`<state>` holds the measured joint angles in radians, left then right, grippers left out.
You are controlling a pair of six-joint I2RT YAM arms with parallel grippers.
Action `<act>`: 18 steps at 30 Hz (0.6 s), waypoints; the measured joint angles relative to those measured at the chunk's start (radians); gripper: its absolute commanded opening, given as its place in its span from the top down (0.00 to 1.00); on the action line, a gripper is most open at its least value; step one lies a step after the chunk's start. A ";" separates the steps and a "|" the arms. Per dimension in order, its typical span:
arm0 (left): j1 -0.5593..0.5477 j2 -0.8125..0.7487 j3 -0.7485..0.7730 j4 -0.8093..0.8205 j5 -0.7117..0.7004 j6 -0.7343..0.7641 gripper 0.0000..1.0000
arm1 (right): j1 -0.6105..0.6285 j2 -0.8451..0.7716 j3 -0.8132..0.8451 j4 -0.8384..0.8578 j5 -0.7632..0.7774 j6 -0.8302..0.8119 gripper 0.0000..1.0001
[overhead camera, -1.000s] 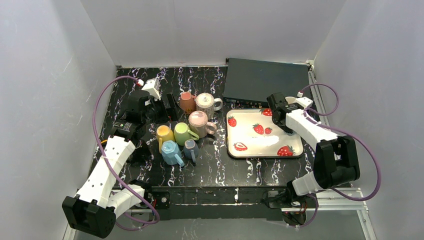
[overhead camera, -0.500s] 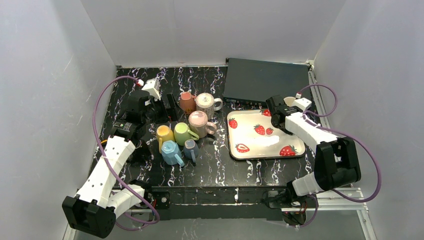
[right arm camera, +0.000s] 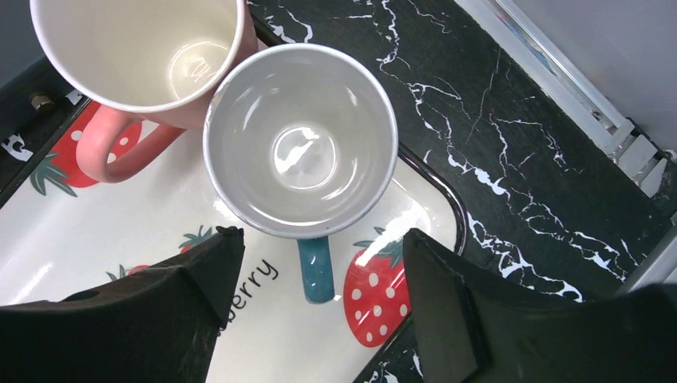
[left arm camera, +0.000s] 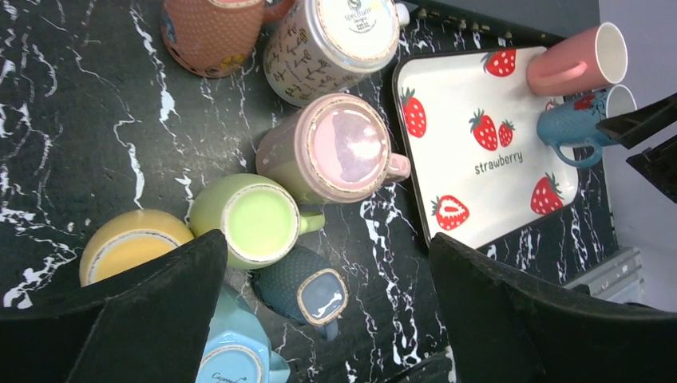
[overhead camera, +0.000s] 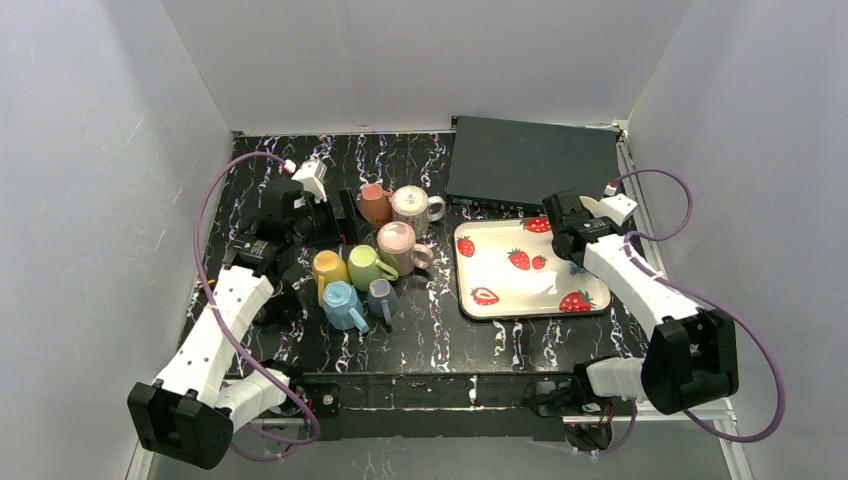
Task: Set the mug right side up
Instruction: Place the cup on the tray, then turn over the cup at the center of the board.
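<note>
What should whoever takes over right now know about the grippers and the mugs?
Left gripper: open, empty, above the inverted mugs.
Right gripper: open, empty, over the blue mug, which stands upright on the strawberry tray beside an upright pink mug.
Done: those two mugs are right side up.
To do: several mugs beside the tray show their bases up; flip them.
</note>
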<state>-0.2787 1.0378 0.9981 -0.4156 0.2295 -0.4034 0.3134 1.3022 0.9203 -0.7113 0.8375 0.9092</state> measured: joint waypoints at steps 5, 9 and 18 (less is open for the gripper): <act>0.000 0.009 0.004 -0.013 0.049 0.000 0.07 | 0.000 -0.050 0.010 -0.036 -0.010 -0.025 0.21; 0.000 0.009 0.016 -0.015 0.077 -0.002 0.07 | 0.000 -0.102 0.023 -0.048 -0.026 -0.059 0.25; -0.002 0.091 0.067 -0.019 0.130 -0.022 0.20 | 0.000 -0.153 0.130 0.008 -0.241 -0.282 0.34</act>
<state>-0.2806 1.1286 1.0649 -0.4351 0.3599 -0.4255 0.3134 1.1496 1.0504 -0.7036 0.5964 0.6277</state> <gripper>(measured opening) 0.850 0.638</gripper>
